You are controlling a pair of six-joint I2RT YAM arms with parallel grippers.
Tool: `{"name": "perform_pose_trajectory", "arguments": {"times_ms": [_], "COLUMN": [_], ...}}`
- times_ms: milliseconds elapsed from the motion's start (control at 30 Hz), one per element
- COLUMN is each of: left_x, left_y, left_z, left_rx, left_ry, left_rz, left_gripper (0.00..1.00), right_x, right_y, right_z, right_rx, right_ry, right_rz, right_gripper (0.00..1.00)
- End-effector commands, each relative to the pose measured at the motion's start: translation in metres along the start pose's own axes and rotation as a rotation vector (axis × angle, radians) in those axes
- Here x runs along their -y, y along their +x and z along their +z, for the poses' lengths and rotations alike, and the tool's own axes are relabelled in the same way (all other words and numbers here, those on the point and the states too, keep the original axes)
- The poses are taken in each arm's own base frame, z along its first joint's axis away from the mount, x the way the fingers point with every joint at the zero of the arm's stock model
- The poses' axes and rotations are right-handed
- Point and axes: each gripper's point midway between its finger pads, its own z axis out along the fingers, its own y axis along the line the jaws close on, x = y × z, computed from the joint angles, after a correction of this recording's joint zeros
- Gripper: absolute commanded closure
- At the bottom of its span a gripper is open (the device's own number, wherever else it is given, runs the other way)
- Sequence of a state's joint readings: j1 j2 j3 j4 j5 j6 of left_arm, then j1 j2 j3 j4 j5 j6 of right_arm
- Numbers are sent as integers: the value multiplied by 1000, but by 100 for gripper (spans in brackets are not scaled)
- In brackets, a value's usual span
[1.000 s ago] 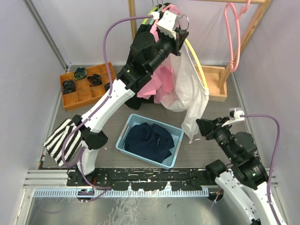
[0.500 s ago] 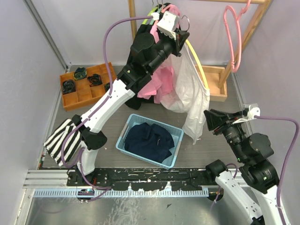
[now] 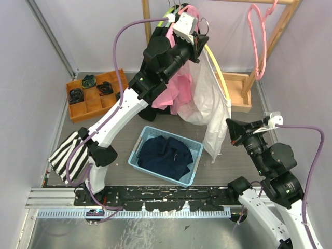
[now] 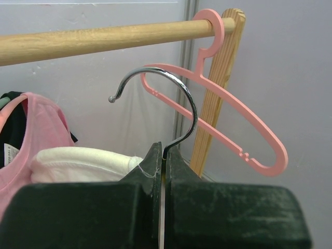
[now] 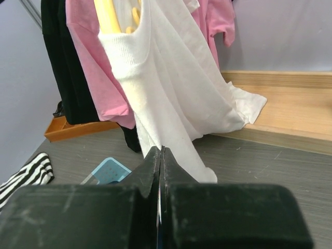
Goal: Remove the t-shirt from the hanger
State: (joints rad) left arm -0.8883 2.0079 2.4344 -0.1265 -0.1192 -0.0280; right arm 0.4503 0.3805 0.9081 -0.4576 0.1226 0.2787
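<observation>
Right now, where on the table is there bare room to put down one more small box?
A narrow bare strip lies between the orange tray and the striped cloth. Another patch lies between the blue basket and the right arm's base. Behind the basket it is crowded: the white t-shirt and pink shirt hang low there.

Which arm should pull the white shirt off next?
The right one. The right claw looks shut on the white t-shirt's lower edge, so it can probably tug it down. The left claw is busy pinching the hanger's metal hook.
</observation>
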Motion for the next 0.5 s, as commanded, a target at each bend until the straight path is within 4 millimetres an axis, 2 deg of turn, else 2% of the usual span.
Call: {"name": "perform_pose_trajectory", "arguments": {"times_ms": [0,133,233,467], "left_x": [-6,-13,-14,-14], "left_y": [-72,-83,-86,-85], "left_z": [-13,-12,-12,-11], "left_rx": [168,203,213,218], "left_ry": [-38,-78,-86,-86], "left_rz": [-42,-42,-50,-69], "left_gripper": [100,100,100,100], "right_x": [5,7,8,9], "right_y": [16,50,67,74], "right_z": [-8,-15,-19,-19], "right_rx": [-13,-80,-111,-127], "right_ry": [13,1,-3,-1], "right_rz": [54,126,171,179], "right_gripper": [99,99,99,99]}}
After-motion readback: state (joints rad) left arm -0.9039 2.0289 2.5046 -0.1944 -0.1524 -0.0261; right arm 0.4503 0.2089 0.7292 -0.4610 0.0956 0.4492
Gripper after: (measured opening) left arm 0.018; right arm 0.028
